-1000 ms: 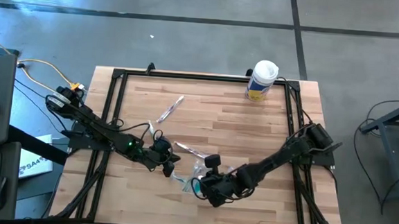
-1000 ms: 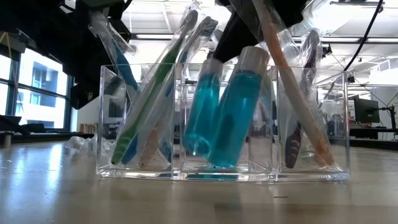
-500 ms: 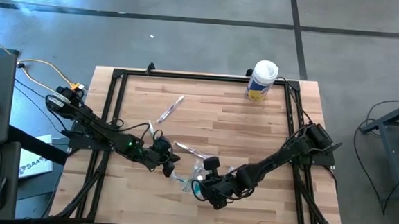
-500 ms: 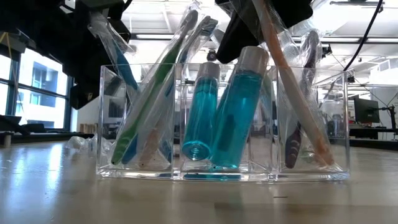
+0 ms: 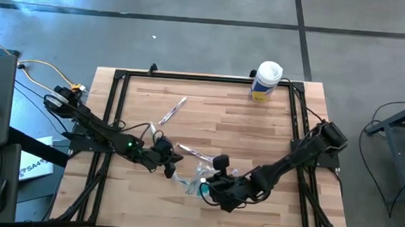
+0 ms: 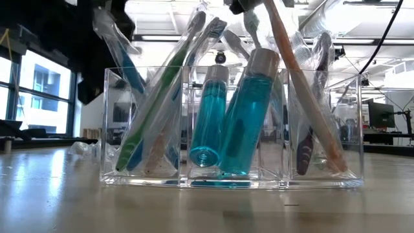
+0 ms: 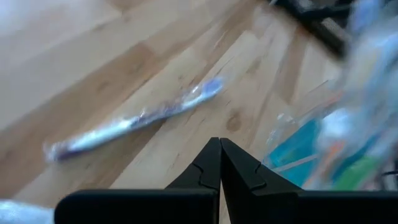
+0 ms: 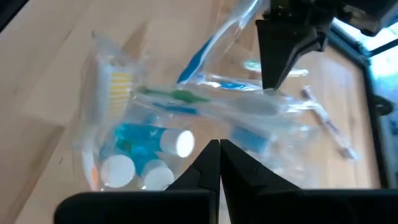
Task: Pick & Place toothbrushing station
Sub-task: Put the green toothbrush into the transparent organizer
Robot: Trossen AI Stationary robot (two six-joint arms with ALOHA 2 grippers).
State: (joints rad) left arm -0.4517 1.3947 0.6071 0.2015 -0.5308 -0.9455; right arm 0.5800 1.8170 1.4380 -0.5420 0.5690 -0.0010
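Clear holder (image 6: 231, 126) hides under both arms from above; the low view shows its toothbrushes (image 6: 158, 97) and teal tubes (image 6: 246, 113) — right pincer (image 8: 219, 144) and left pincer (image 7: 220, 142) closed, empty.

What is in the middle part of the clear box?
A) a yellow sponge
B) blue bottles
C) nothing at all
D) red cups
B: in the low view, two blue bottles with silver caps lean inside the middle part of the clear box, with wrapped toothbrushes in the parts on either side.
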